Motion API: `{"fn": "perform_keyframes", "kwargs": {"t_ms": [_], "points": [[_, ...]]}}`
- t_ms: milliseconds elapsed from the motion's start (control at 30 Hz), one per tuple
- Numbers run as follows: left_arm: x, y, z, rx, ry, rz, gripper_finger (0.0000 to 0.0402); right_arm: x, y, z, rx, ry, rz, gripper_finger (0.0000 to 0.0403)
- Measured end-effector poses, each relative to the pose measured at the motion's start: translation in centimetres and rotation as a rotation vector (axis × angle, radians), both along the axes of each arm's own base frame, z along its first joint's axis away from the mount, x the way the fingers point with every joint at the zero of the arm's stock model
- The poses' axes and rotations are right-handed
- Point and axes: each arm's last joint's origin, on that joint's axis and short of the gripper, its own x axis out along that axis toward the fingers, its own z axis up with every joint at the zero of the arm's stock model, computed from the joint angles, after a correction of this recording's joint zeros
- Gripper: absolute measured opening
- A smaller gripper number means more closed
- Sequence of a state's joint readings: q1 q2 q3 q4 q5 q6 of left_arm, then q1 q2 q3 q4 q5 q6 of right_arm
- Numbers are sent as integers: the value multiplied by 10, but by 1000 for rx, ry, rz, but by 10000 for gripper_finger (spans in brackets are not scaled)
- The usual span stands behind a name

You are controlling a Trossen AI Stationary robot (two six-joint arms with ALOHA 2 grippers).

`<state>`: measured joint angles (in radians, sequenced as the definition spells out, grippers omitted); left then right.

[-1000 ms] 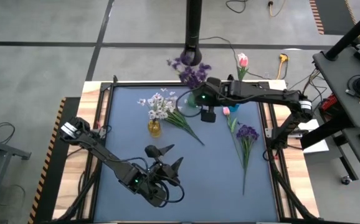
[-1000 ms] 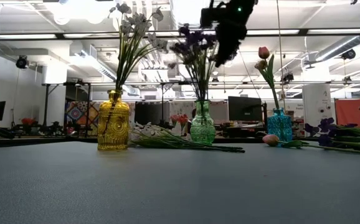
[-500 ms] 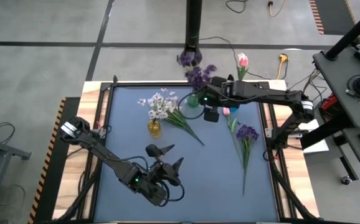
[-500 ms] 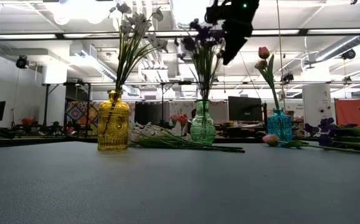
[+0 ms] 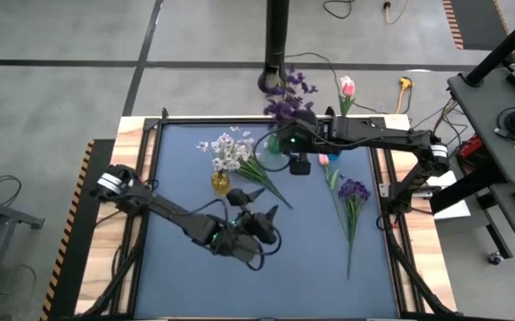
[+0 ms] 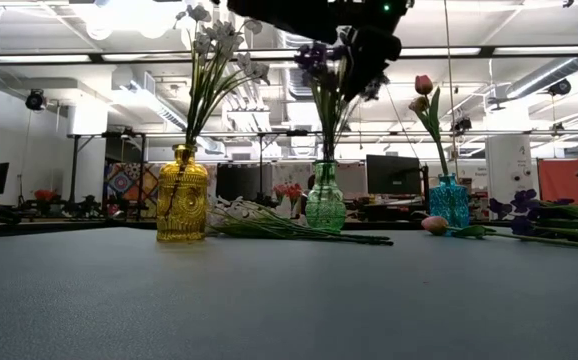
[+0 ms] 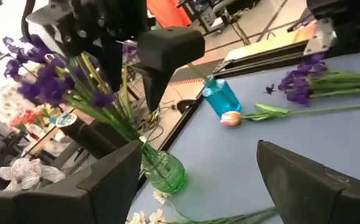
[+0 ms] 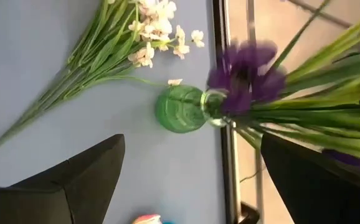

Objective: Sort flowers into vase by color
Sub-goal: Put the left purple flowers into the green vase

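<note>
Flowers are partly sorted: white sprays stand in the yellow vase (image 6: 183, 197), a purple bunch (image 5: 286, 96) in the green vase (image 6: 325, 201), one pink tulip (image 6: 424, 86) in the blue vase (image 6: 449, 204). Loose on the blue mat, seen from above: a white sprig (image 5: 262, 174) just right of the yellow vase at upper centre, a pink bud (image 5: 323, 160) right of centre, a purple sprig (image 5: 353, 193) at centre right.

My right gripper (image 5: 298, 164) hangs above the green vase at upper centre of the overhead frame, fingers spread wide, nothing between them. My left gripper (image 5: 256, 201) sits mid-table, just below the loose white sprig, jaws well apart and empty.

Step in hand, as I judge it: the purple bunch is placed and I am clearing off it. Notes for doing it well:
- Lift my right gripper straight up, so the fingers do not snag the leaning stems or tip the vase.
- Next pick for the right side: the purple sprig or the pink bud, both near.
- Grip stems low on the green part, not the blossoms.
- Left side takes the white sprig; approach along the stem.
- Keep the two arms apart near the vases.
</note>
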<state>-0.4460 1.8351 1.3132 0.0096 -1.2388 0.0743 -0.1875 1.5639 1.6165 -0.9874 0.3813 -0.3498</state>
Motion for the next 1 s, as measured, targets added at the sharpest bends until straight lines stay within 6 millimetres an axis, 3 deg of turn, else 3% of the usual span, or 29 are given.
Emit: {"fn": "perform_keyframes", "kwargs": {"t_ms": [133,300,433,567,733,1000], "points": [[-8,-8,14,35,18,-38,300,3,0,1,0,-21,31,368],[-34,-28,88,118,0,-144,300,3,0,2,-2,-24,37,368],[-64,-14,131,166,19,-170,300,4,0,2,-2,-40,32,368],[-88,14,160,139,3,-245,300,5,-1,3,-1,-60,26,368],[-100,67,189,136,-41,-308,300,7,-1,4,-5,-78,27,368],[-117,174,197,58,8,-330,300,7,-1,4,8,-95,3,368]]}}
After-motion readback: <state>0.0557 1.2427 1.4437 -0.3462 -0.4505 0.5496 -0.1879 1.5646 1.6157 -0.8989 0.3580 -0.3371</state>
